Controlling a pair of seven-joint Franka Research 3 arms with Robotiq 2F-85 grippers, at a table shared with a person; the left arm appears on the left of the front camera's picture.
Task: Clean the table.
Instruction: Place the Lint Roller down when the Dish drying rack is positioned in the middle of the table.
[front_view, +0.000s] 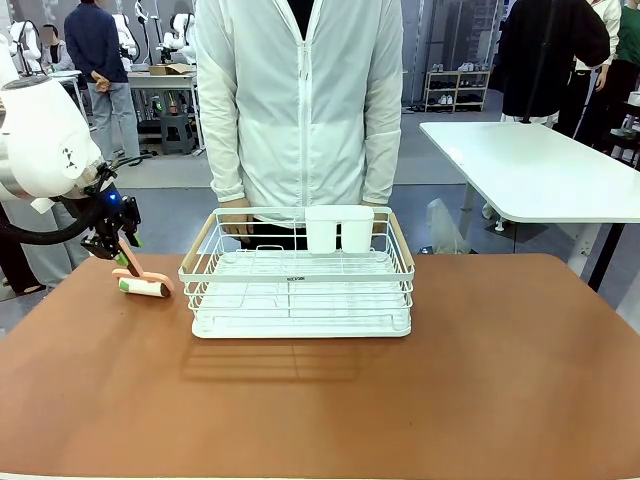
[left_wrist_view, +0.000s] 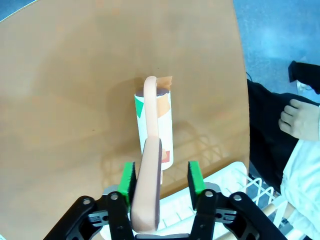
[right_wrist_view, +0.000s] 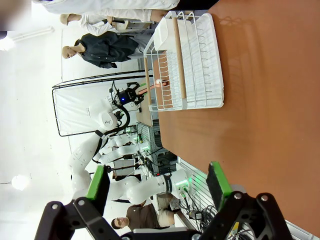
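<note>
We take the white wire rack (front_view: 300, 285) as our landmark. It stands on the table (front_view: 480, 380), toward the far edge, with the person's hands (front_view: 236, 217) behind its far rim. To the rack's left, near the table's left edge, our left gripper (front_view: 124, 250) is letting go of a lint roller's pale pink handle (left_wrist_view: 149, 190). In the left wrist view the handle runs up between the green pads (left_wrist_view: 128, 181), which are opening on either side of it — a release, as far as we can judge, and a clear gap shows on one side.

The roller's paper-wrapped drum (left_wrist_view: 154, 130) lies ahead of the fingers, its long axis in line with the handle in that view, and it appears to rest on the tabletop just left of the rack. So any sweep, we judge, runs across that axis, over the bare surface away from the rack.

Our right gripper (right_wrist_view: 156, 187) hangs above the table on the rack's other side, well apart from it, its fingers spread with nothing between them. The left arm is plainly the nearer one.
</note>
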